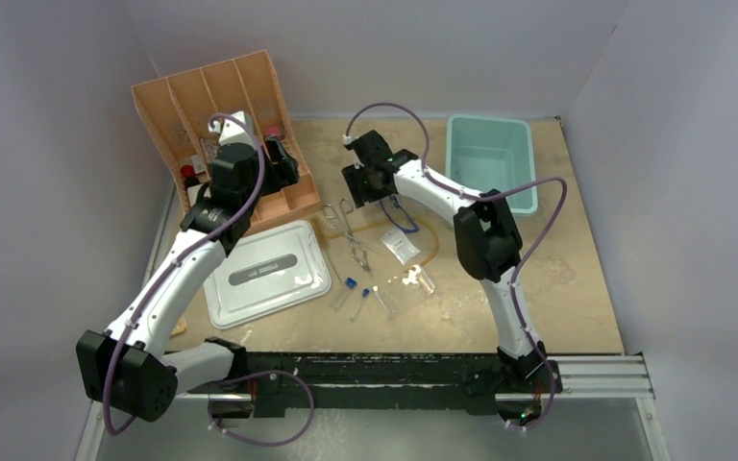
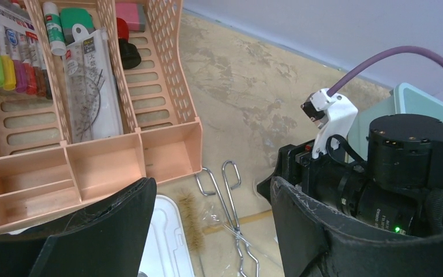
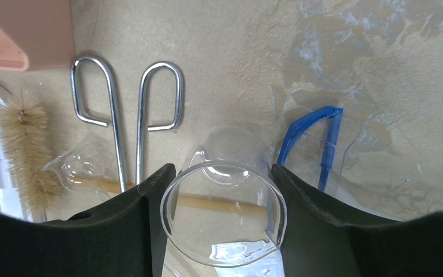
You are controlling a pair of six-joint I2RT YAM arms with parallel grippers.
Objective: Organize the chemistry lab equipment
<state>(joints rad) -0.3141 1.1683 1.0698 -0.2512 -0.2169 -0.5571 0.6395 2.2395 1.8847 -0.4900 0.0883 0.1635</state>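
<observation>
**Right gripper [image 3: 222, 168] closed on a clear beaker [image 3: 225, 222]; left gripper [image 2: 210, 184] wide and empty**

Your right gripper has one finger on each side of the clear beaker, both against its wall, so this hand is holding it. The beaker is upright, with its mouth toward the wrist camera. You cannot tell from these views whether its base rests on the table [image 1: 557, 288].

Beside one finger lie the metal forceps [image 3: 140, 133], their loop handles pointing toward the orange organizer [image 1: 168, 96]. A bristle brush [image 3: 26, 150] lies on their other side, next to the grey lid [image 1: 267, 272]. The tan rubber tube [image 3: 107, 184] passes beneath the forceps and runs on behind the beaker. The blue-framed goggles [image 3: 323, 150] lie just beside the opposite finger.

From above, the blue-capped test tubes [image 1: 351, 284] and the small packet [image 1: 400, 247] lie on the table nearer the arm bases, between the lid and your right arm.

Your left gripper hangs at the near end of the organizer with its jaws spread wide and nothing between them. A teal bin [image 1: 490, 158] stands at the far right of the table.
</observation>
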